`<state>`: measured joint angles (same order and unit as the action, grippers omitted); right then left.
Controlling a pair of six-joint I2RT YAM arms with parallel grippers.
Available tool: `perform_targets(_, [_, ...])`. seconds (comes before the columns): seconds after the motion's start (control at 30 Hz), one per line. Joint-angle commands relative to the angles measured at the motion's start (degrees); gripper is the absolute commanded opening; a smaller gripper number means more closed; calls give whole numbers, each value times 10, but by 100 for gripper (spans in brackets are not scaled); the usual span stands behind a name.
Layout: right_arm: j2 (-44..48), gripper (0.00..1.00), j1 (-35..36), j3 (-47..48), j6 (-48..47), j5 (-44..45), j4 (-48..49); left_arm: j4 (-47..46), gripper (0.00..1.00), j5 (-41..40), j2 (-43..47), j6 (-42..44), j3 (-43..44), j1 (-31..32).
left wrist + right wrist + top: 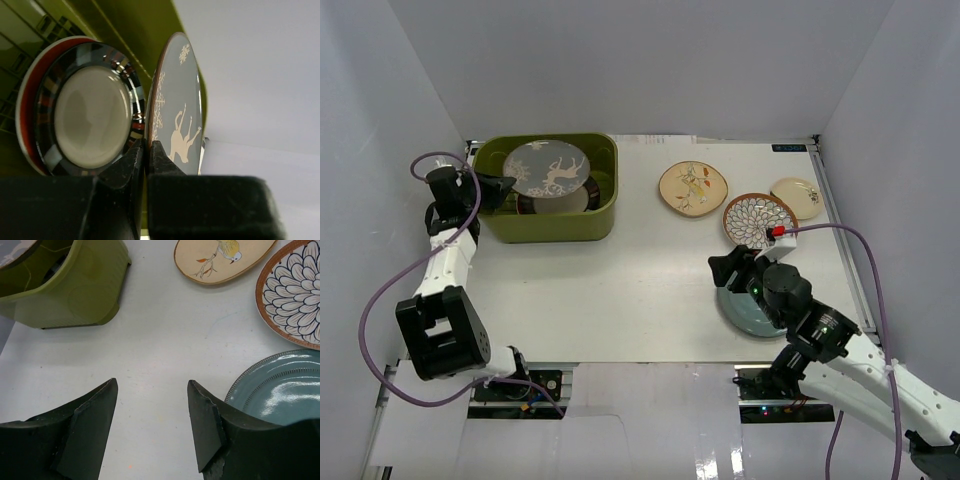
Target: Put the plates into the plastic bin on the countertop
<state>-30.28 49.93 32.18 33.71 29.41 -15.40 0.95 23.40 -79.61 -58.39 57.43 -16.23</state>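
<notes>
We see the white bench (640, 300), with the olive-green plastic bin (545, 228) at its far left corner. Inside the bin a dark-rimmed cream plate (92, 117) lies on top of a red plate (26, 100). Above those two, the grey plate (548, 170) with the white figure hangs tilted within the bin's rim. The left gripper (146, 150) is clamped on the grey plate's left edge, one finger on each face.

On the right side of the bench, the pale blue plate (745, 318) lies nearest us, partly hidden under the right arm. The right gripper (152, 385) hovers over bare bench just left of that plate, its fingers apart and holding nothing. Beyond it lies the brown-white lattice plate (758, 218). The tan floral plate (692, 187) is to the lattice plate's far left, and the small cream plate (796, 196) is at the far right.
</notes>
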Motion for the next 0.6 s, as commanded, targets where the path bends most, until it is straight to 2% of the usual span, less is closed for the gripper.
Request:
perform_targets(0.0, [-8,64,-1,-12,4,-7,41,-69,0,19,4,-7,1,0])
perform_targets(0.27, [-6,64,-1,-20,7,-1,42,-64,0,3,-44,24,4,12])
perform_targets(0.43, [-22,64,-1,-34,10,3,55,-13,0,-35,-64,65,27,24])
perform_targets(0.47, [-26,64,-1,-34,10,3,57,6,4,-43,-64,79,28,25])
perform_targets(0.5, [-29,64,-1,-35,10,4,60,16,14,-50,-66,86,29,26])
perform_targets(0.57, [-41,64,-1,-34,9,9,68,25,26,-64,-69,101,31,27])
